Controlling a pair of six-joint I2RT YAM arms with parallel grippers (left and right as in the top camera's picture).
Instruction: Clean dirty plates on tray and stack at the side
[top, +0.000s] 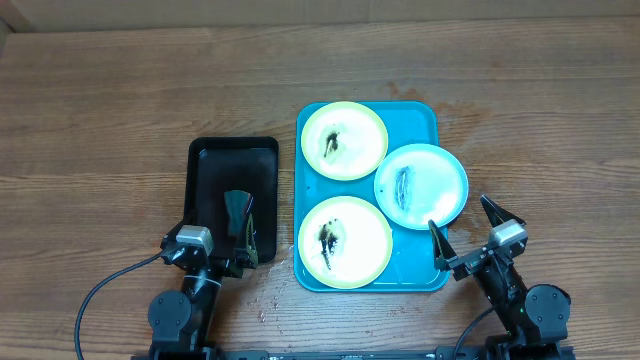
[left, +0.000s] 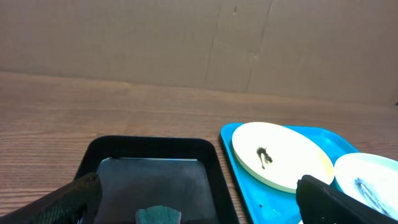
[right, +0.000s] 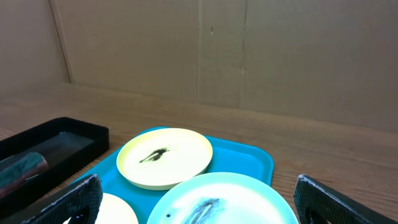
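Note:
The turquoise tray (top: 416, 119) holds three dirty plates with dark smears. One yellow-green plate (top: 344, 140) lies at the back, another (top: 345, 242) at the front, and the light blue plate (top: 421, 186) at the right, overhanging the tray's edge. My left gripper (top: 219, 240) is open and empty over the front of the black tray (top: 233, 152). My right gripper (top: 466, 232) is open and empty at the tray's front right corner, just in front of the blue plate (right: 217, 202). The back plate also shows in the left wrist view (left: 280, 154) and in the right wrist view (right: 165, 157).
The black tray holds a dark green sponge (top: 239, 215), seen in the left wrist view (left: 159, 215) between my fingers. A cardboard wall (left: 199, 37) stands behind the wooden table (top: 100, 120). A damp stain (top: 470, 110) marks the wood right of the turquoise tray.

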